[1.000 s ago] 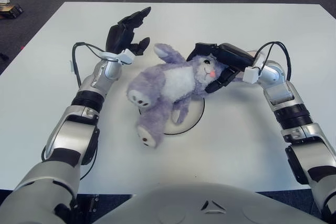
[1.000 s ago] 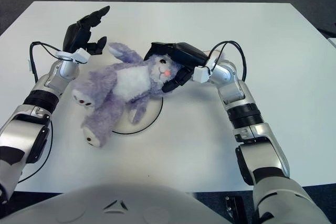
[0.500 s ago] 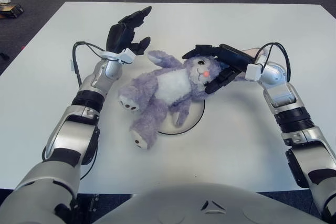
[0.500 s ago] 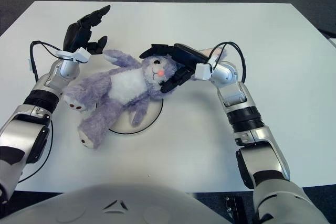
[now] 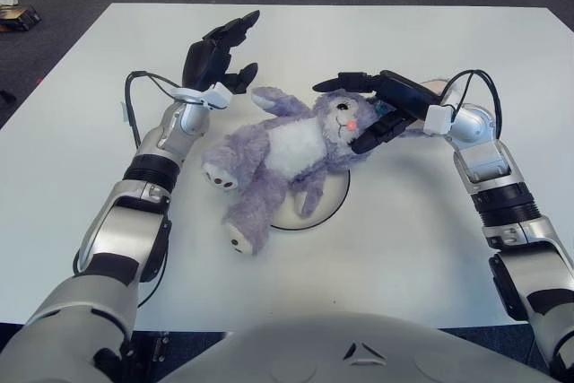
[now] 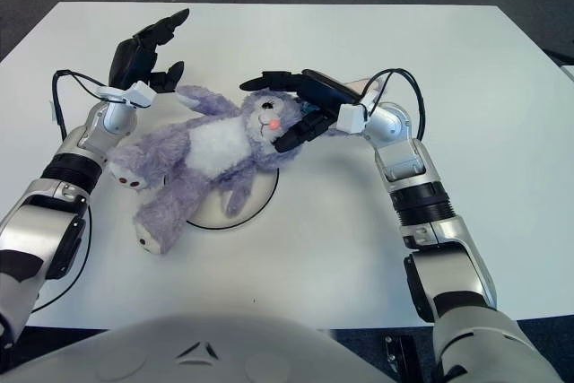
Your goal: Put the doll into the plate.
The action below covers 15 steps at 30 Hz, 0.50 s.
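The doll [image 5: 287, 145] is a purple plush bunny with a white belly. It lies on its back across the white round plate [image 5: 334, 199], head to the right, legs hanging off the plate's left edge onto the table. My right hand [image 5: 352, 114] is open at the doll's head, with fingers spread above the ears and thumb by the cheek. My left hand [image 5: 235, 47] is open and raised just behind the doll's upper arm, apart from it.
The white table [image 5: 421, 248] reaches to its edges on all sides, with dark carpet beyond. A small object [image 5: 16, 15] lies on the floor at the far left. Black cables loop at both wrists.
The doll has dropped from a lifted, tilted pose to lie across the plate. My right hand has loosened from its head and drawn slightly right. My left hand has stayed put.
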Motion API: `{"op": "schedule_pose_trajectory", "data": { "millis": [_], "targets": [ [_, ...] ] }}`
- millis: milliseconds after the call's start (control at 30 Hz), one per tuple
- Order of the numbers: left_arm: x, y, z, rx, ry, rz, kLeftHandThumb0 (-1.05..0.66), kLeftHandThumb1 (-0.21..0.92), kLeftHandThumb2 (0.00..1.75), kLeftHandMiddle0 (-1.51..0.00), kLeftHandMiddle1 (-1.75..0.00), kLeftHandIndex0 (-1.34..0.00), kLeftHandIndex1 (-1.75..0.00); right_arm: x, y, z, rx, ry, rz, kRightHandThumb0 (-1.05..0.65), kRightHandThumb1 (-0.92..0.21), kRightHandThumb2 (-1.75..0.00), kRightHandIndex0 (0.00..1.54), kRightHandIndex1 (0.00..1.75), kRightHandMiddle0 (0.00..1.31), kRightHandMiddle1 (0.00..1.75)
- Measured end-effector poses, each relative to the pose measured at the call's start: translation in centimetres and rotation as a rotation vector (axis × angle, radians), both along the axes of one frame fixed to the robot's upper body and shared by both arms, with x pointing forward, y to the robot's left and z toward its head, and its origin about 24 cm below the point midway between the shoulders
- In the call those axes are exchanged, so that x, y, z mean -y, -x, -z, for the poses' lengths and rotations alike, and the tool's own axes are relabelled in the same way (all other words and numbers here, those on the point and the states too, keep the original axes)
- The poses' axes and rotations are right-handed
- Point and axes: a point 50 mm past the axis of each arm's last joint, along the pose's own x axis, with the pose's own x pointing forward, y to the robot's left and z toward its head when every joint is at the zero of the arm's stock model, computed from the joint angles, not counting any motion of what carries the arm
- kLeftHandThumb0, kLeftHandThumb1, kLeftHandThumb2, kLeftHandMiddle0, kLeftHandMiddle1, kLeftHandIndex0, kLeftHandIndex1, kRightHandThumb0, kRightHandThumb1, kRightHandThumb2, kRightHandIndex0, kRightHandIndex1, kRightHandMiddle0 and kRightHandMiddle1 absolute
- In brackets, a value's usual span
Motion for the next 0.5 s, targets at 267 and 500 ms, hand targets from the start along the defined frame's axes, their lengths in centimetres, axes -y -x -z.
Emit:
{"op": "schedule_pose_trajectory", "data": {
  "millis": [267, 500],
  "targets": [
    [0.06, -0.01, -0.05, 0.000, 0.000, 0.001, -0.72, 0.92, 0.91, -0.59, 0.00, -0.53, -0.01, 0.09, 0.11, -0.40, -0.017, 0.003, 0.008, -0.74, -0.85, 0.00, 0.02, 0.00, 0.17, 0.00],
    [0.13, -0.04, 0.01, -0.004, 0.002, -0.002, -0.72, 0.92, 0.91, -0.59, 0.00, -0.53, -0.01, 0.92, 0.11, -1.01, -0.027, 0.006, 0.028, -0.76, -0.84, 0.00, 0.00, 0.00, 0.17, 0.00]
  ]
}}
